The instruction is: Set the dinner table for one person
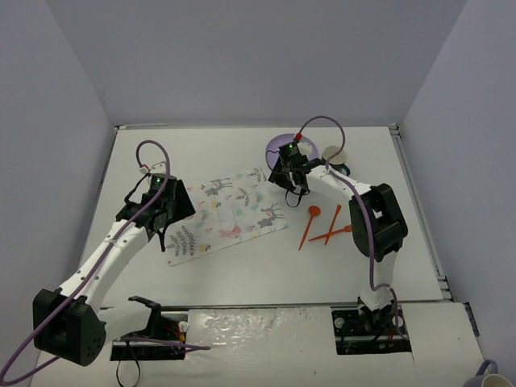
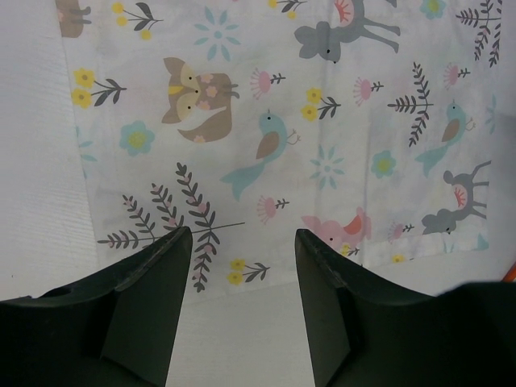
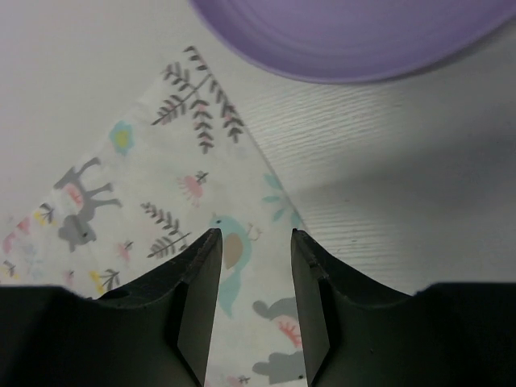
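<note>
Bright, even light w/ soft shadows — a grey one beside the purple plate [image 3: 347, 40]; pics quite sharp except the blurred right wrist one.

We are looking at three plain, pale bluish-grey walls: a back wall [image 1: 258, 56], a left wall [image 1: 48, 161] and a right wall [image 1: 476, 121]. They are boxing in the dinner table [image 1: 242, 278], the only furniture showing. Soft, even light is falling across it, leaving faint shadows. A mug [image 1: 492, 376] is peeking in at the bottom right corner.
</note>
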Controlling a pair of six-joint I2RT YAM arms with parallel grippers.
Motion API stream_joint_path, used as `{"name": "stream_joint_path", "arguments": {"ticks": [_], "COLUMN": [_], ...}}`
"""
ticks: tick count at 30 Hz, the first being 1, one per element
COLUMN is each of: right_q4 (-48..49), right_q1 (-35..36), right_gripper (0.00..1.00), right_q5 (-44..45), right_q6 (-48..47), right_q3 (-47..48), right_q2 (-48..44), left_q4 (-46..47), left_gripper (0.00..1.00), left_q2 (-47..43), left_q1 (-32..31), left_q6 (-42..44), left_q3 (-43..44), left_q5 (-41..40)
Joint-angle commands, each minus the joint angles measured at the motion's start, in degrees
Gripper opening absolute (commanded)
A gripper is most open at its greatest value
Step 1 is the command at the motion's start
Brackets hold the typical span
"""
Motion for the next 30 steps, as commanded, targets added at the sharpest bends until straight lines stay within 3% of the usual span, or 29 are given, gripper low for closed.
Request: {"name": "stream_joint_path", "arguments": {"ticks": [1, 5, 12, 22, 30], "right_q4": [8.8, 16.8, 22.6, 18.7, 17.8], "right_q1": [-1.6, -2.3, -4.3, -5.7, -6.0], "right_gripper": [0.39, 0.43, 0.46, 0.48, 0.47], "right_q5": [8.8, 8.5, 6.4, 9.6, 13.2], "right_q6": [5.9, 10.1, 14.9, 28.0, 30.8], "right_q3": [-2.2, -3.3, -2.0, -4.3, -3.8], "right_q2": [1.2, 3.0, 5.2, 6.2, 6.1], "left_q4": [-0.1, -0.4, -2.0, -1.7, -1.4], "left_gripper": [0.52, 0.52, 0.53, 0.53, 0.53], "left_q2": [-2.3, -2.4, -2.9, 0.0, 0.6], "left_q1": [0.0, 0.1, 0.3, 0.9, 1.6], "left_q6": [1.4, 2.0, 3.5, 5.3, 5.6], "left_q3": [2.0, 2.0, 2.1, 2.3, 2.2], "left_q5": [-1.5, -1.9, -4.0, -3.8, -3.8]}}
